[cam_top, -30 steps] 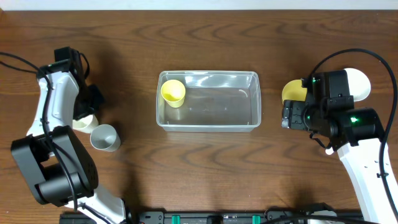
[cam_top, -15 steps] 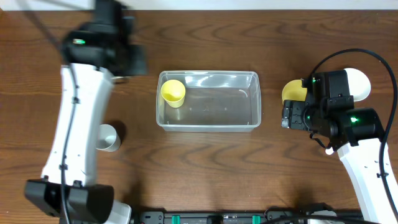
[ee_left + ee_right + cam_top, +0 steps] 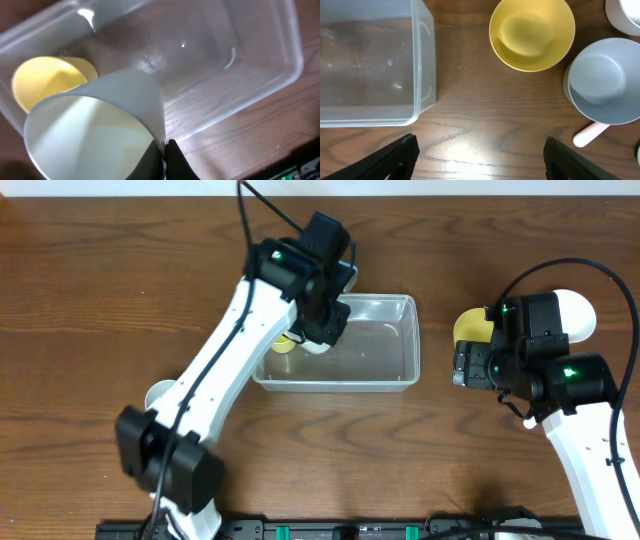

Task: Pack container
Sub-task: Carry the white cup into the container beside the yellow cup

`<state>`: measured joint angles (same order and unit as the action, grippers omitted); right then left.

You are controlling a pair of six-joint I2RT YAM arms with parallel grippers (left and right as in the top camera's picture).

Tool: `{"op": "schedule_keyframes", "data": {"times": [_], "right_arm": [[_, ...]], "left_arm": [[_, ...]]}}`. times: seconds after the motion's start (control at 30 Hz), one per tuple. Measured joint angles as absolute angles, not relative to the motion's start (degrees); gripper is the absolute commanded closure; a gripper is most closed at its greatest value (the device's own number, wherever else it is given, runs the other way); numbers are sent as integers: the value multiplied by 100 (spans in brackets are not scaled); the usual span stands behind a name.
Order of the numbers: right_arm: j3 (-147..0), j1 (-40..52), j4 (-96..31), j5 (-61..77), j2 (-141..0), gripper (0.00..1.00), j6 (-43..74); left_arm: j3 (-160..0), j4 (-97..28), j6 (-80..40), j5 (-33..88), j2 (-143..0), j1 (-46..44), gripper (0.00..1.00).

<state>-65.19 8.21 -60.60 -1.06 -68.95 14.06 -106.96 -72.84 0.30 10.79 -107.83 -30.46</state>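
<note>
Container (image 3: pixel 375 355) sits mid-table (image 3: pixel 120 240), long side running left–right. It is clear plastic, rectangular, with rounded corners and a raised rim; the wood grain shows through the floor.

Contents: one yellow cup (image 3: pixel 47 80) at the left end, lying tilted with its mouth toward the left wrist camera. The right half of the floor is bare.

Left arm is stretched from the near left diagonally across to the container's left half. Left gripper (image 3: pixel 165 159) is pinched tight on the wall of a pale cup (image 3: pixel 95 125), one finger inside the rim and one outside. The cup hangs over the container just beside the yellow cup; cannot tell whether it touches the floor.

Right arm is folded at the right of the table, wrist facing down, well apart from the container's right wall. Right gripper (image 3: pixel 480 142) is spread wide and holds nothing — bare wood lies between the fingers.

Right of the container on the table: yellow bowl (image 3: pixel 532 32), grey bowl (image 3: pixel 600 87) and white bowl (image 3: pixel 626 10), all upright. A grey cup (image 3: pixel 160 393) at the near left is partly hidden by the left arm.
</note>
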Motion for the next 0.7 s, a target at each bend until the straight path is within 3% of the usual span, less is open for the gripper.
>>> {"op": "schedule_keyframes", "data": {"times": [0.33,0.7], "right_arm": [[-6519,821,-6064,-108,-6895,18,1406],[-6519,821,-6047,-108,-6895,18,1406]], "left_arm": [[-12658,-7568,-10,1079,-11574,-2877,94],[-12774,-8158,-14,1076,-12396,-2694,94]]}}
